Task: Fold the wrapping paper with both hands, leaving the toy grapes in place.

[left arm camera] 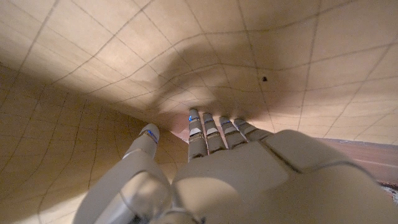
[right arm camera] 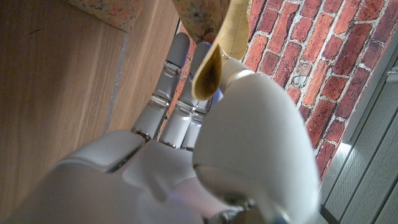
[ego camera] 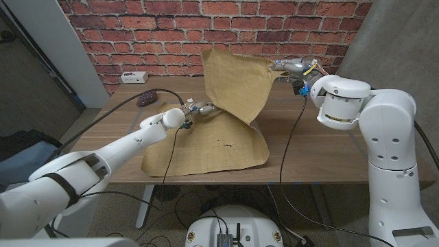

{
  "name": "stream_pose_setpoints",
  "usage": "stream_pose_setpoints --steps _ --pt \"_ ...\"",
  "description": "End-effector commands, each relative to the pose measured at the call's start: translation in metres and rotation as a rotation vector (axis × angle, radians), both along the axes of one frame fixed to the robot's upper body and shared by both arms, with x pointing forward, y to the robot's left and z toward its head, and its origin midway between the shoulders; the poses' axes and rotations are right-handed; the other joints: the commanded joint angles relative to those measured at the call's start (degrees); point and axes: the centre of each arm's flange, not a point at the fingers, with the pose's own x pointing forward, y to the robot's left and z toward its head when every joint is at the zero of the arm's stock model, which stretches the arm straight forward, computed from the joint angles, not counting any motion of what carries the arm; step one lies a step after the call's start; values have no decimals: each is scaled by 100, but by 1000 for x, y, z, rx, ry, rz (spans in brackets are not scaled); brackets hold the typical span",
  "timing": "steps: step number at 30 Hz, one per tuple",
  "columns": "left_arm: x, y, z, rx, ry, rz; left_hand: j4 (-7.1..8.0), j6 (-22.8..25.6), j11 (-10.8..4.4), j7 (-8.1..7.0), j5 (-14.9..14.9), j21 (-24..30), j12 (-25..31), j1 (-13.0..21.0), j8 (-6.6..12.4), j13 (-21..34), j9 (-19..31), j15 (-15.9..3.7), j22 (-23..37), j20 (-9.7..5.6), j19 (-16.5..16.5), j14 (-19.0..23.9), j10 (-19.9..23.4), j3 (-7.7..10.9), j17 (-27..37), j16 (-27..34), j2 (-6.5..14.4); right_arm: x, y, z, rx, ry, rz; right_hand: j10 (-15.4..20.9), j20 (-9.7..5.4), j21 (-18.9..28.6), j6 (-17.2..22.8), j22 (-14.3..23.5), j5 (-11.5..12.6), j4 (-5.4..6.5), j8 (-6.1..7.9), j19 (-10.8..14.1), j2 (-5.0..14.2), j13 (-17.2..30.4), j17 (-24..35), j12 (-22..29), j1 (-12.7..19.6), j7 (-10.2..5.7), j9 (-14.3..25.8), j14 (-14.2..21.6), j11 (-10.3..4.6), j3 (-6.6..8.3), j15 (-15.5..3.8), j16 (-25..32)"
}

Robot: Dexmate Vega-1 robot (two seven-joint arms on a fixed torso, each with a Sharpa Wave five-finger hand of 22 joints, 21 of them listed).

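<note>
Head view shows the brown wrapping paper [ego camera: 230, 103] half raised off the worktop [ego camera: 123, 130]: right hand [ego camera: 293, 68] pinches its far corner high, left hand [ego camera: 197, 110] rests open against the near fold. Light and creasable, it is best held by its edges. Toy grapes [ego camera: 146, 98] sit well apart.

A red brick wall [ego camera: 171, 27] backs the wooden table [ego camera: 302, 147], grey panels flanking it

Glossy white rounded arm shells; the left arm [ego camera: 82, 165] wears a black band, black cables trail both, and grey-jointed fingers [left arm camera: 205, 130] carry blue lights.
</note>
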Motion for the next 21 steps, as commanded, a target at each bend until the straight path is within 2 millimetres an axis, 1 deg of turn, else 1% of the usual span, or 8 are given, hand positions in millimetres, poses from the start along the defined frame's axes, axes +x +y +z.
stream_pose_setpoints --steps 1,4,9,11,15,17,19,21 --pt "-5 -5 5 -15 -20 -16 10 60 34 5 5 33 21 -54 -7 21 23 50 23 641 556 70 63 17 45 29 16 8 -2 -5 136 -39 172 438 -62 123 -72 -7 -41 33 -58 67 89 381 -137 66 82 -21 24 354 420 1 -218 -102" --pt "-8 -8 8 -15 -33 -21 0 55 72 5 6 -2 -6 -46 -16 21 23 165 23 825 481 53 35 30 47 20 23 10 0 -10 163 -56 208 427 -85 163 -82 -16 -52 33 -72 82 103 358 -197 49 86 3 33 402 421 2 -225 -149" --pt "-18 -9 14 -31 -75 -28 -10 75 98 12 7 -15 -3 -31 -15 21 23 208 23 944 452 166 75 49 51 59 37 12 -1 -16 202 -126 221 401 -106 206 -86 -31 -64 30 -86 70 115 361 -200 48 90 1 48 426 426 6 -237 -191" --pt "-26 -9 17 -39 -120 -5 -16 169 102 26 14 2 22 -2 13 21 24 178 24 993 496 318 171 88 56 101 85 10 -4 -16 188 -145 173 399 -108 214 -75 -34 -67 29 -84 61 117 362 -190 49 91 -1 50 431 432 7 -234 -194" --pt "-45 -9 26 -40 -235 74 -31 275 39 38 25 66 44 104 27 20 26 145 28 1095 680 593 315 212 55 145 228 5 -9 -16 168 -174 106 396 -105 236 -75 -43 -74 29 -91 30 121 375 -153 62 90 -5 62 439 431 9 -245 -204" --pt "-59 -9 32 -52 -329 136 -42 268 33 -17 22 84 38 136 15 20 26 101 29 1113 736 649 329 243 54 146 246 2 -11 -17 158 -182 74 402 -103 249 -71 -48 -76 28 -91 24 121 390 -136 75 90 -6 68 444 427 10 -249 -208" --pt "-64 -9 33 -52 -360 159 -59 255 21 -56 16 107 30 168 3 19 25 89 30 1150 805 709 335 268 52 148 246 1 -11 -18 160 -185 67 404 -104 261 -65 -52 -78 25 -94 14 117 397 -117 82 90 -16 72 453 430 11 -251 -211" --pt "-78 -10 36 -50 -459 231 -83 224 0 -111 6 128 19 200 -15 19 25 87 30 1172 875 767 336 289 50 146 232 -1 -13 -20 155 -194 42 404 -106 273 -53 -56 -81 24 -91 2 115 399 -98 85 90 -6 78 452 431 11 -266 -217"
